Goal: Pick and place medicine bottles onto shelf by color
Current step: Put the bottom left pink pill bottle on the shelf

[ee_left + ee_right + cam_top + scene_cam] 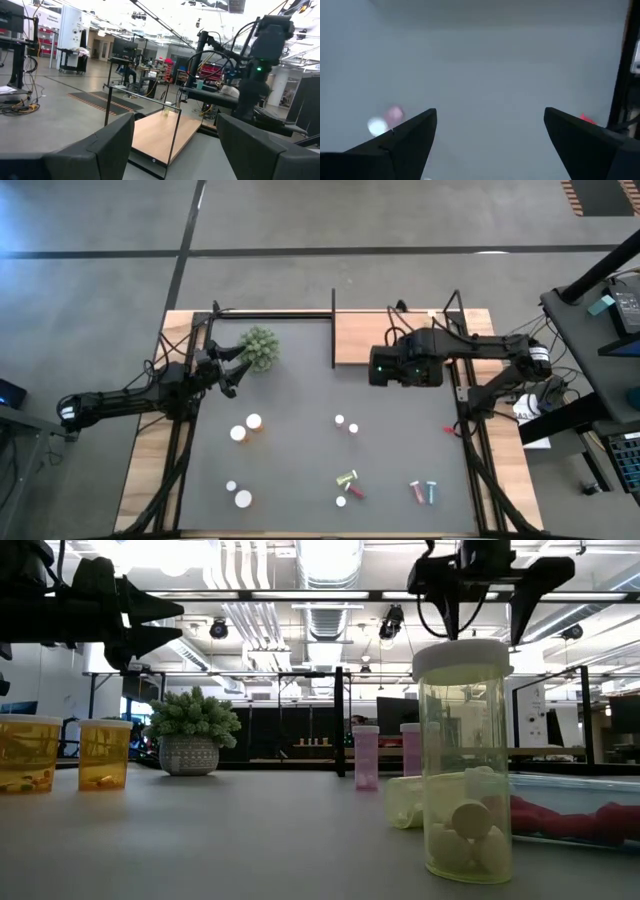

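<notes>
bottles are all on the dark table except a yellow-green one already on the shelf, so you're at the very start of a pick: choosing a bottle and reaching for it.

your right gripper hangs above the table at the near edge of the shelf board, pointing down; its wrist view shows both fingers spread wide with nothing between them, and the two pink bottles lie near on the table below, a little nearer the front. they stand upright, just beside each other, so they look like the likeliest first target.

your left gripper waits raised beside the plant ball, jaws apart and holding nothing, aimed level across toward the shelf.

elsewhere you have two orange bottles toward the left, two white-capped ones at the front left, a yellow-green bottle and a red bottle lying down at the front centre, and a red and a blue vial lying side by side at the front right.

for the next move, you'd bring the right gripper over one pink bottle, centre the fingers around its cap, then descend. mind the neighbour: the pair stands so close that a finger could knock the second one over.
</notes>
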{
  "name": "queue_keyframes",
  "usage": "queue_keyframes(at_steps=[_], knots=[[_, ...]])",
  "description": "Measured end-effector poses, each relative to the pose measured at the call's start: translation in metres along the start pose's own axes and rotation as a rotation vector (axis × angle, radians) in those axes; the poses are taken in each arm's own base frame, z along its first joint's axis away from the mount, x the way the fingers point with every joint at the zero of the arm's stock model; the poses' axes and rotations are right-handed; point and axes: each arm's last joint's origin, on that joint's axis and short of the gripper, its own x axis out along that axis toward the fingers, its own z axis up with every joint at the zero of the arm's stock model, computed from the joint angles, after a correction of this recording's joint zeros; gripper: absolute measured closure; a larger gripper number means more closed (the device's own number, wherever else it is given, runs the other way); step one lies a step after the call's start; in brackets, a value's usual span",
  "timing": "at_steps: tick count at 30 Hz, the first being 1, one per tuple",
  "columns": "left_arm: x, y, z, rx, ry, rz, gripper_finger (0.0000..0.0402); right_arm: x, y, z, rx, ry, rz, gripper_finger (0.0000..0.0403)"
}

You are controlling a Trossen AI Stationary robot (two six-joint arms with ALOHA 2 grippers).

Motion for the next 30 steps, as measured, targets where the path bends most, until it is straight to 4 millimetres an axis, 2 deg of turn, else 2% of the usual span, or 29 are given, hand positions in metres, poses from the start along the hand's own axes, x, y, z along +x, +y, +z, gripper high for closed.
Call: queue_keyframes(at_steps=[6,11,14,18,24,30], knots=[[0.000,0.000,0.000,0.000,0.000,0.000,0.0134,0.005,0.002,-0.035,-0.119,0.009,0.013,0.0044],[0.000,0.000,0.000,0.000,0.000,0.000,0.0134,0.014,0.006,-0.073,-0.184,0.027,0.094,0.0044],[0.000,0.000,0.000,0.000,0.000,0.000,0.0134,0.022,0.008,-0.088,-0.207,0.010,0.126,0.0044],[0.000,0.000,0.000,0.000,0.000,0.000,0.0134,0.041,0.018,-0.099,-0.155,-0.027,0.113,0.0044],[0.000,0.000,0.000,0.000,-0.001,0.000,0.0134,0.066,0.048,-0.109,-0.263,-0.012,0.094,0.0044],[0.000,0.000,0.000,0.000,0.000,0.000,0.0134,0.081,0.071,-0.112,-0.382,-0.013,0.061,0.0044]])
